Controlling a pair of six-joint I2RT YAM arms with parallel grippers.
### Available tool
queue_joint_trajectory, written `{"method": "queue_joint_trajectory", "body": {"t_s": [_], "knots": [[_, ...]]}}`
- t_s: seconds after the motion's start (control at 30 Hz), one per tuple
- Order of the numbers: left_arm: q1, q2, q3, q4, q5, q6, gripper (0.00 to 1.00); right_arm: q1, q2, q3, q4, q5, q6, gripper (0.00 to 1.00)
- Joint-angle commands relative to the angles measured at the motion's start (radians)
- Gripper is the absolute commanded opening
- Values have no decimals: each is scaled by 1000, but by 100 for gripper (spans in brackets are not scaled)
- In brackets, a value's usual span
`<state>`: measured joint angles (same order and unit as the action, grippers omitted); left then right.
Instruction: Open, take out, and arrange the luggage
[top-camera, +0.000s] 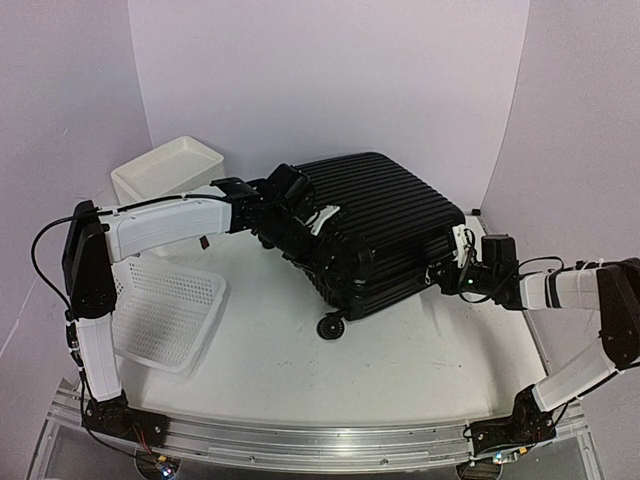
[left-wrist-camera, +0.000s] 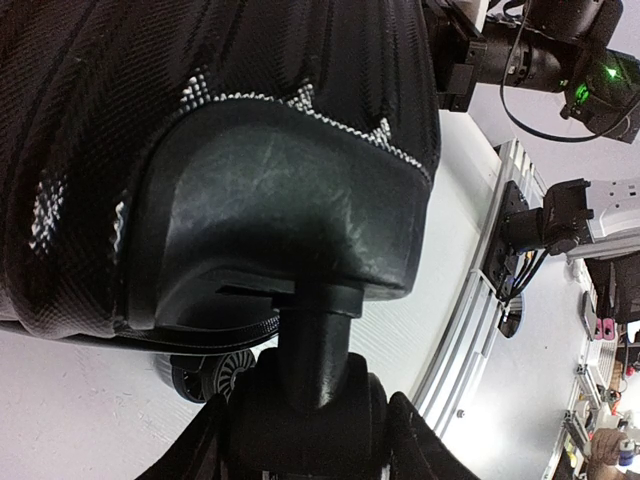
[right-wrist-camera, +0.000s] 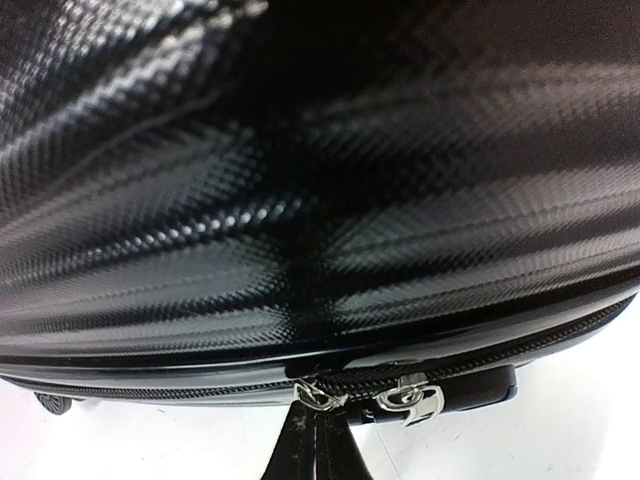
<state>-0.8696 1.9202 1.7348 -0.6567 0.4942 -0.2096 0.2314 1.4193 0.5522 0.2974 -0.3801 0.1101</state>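
At far left stand a white bin (top-camera: 170, 165) and a white perforated basket (top-camera: 165, 310). Left gripper (top-camera: 345, 262): jaws partly spread, clamped round a caster (left-wrist-camera: 305, 350) at the near corner of the luggage (top-camera: 385, 205), which lies zipped shut at the centre of the table (top-camera: 420, 360). Right gripper (right-wrist-camera: 312, 420), at the luggage's right edge: jaws pressed together, pinching a zipper pull (right-wrist-camera: 315, 395).

Top external camera: fixed high behind both arm bases, facing forward and down across the whole bench (top-camera: 400, 360). Left wrist camera: very near a caster housing (left-wrist-camera: 280, 220) at the suitcase (top-camera: 385, 215) corner, facing the right arm (left-wrist-camera: 545, 55). Right wrist camera: close against the ribbed shell, zipper pull (right-wrist-camera: 318, 395) at lower edge. All views share the suitcase.
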Motion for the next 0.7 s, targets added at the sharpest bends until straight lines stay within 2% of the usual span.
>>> {"method": "queue_joint_trajectory", "body": {"t_s": [0.0,0.03,0.1,0.2,0.27,0.43,0.53,0.67], "knots": [[7,-38,136,187,24,-8,19,22,-27,33,-124,22,17,19],[6,-38,134,188,23,-9,19,23,-39,41,-175,134,31,28],[7,-39,131,186,22,-9,19,23,-74,25,-212,274,55,40],[5,-37,130,185,17,-13,19,47,-90,22,-218,235,20,45],[6,-29,141,184,18,-23,19,100,-83,28,-220,293,-29,48],[6,-2,175,184,49,-59,19,135,-40,19,-106,348,-11,49],[6,2,180,184,54,-68,18,166,-25,29,-65,450,31,48],[6,4,177,184,62,-76,18,175,-7,42,-39,549,86,42]]}}
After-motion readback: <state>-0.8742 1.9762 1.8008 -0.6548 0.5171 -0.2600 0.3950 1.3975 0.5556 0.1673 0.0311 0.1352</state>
